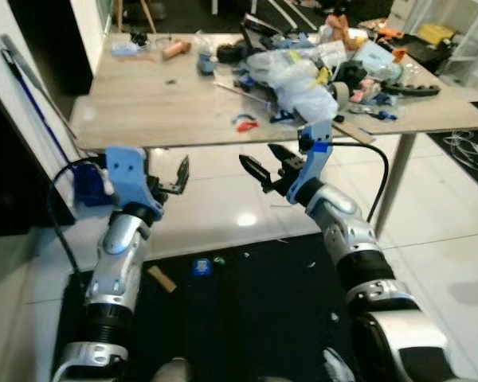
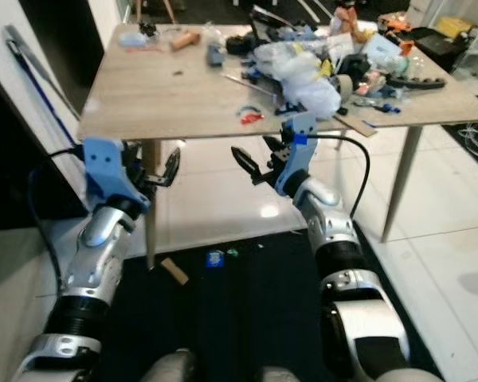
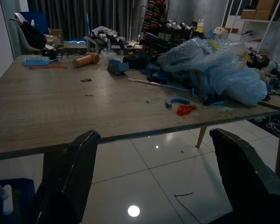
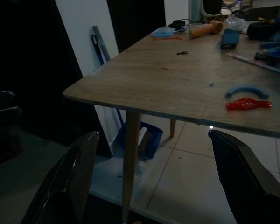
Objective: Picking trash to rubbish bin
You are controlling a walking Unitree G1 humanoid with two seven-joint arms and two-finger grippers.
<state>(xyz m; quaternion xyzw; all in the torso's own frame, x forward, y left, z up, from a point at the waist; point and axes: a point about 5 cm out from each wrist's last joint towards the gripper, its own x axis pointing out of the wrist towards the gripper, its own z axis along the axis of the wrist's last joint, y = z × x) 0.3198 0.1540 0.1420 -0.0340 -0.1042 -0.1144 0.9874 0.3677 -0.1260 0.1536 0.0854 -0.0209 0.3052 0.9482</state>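
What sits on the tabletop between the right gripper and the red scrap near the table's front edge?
Nothing: in the right wrist view, bare wood runs from the table edge to the red scrap, which lies beyond the open right gripper.

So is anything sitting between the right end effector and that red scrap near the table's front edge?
Nothing visible. The right end effector is open just below the table edge, and the red scrap lies beside a blue curved piece on bare wood.
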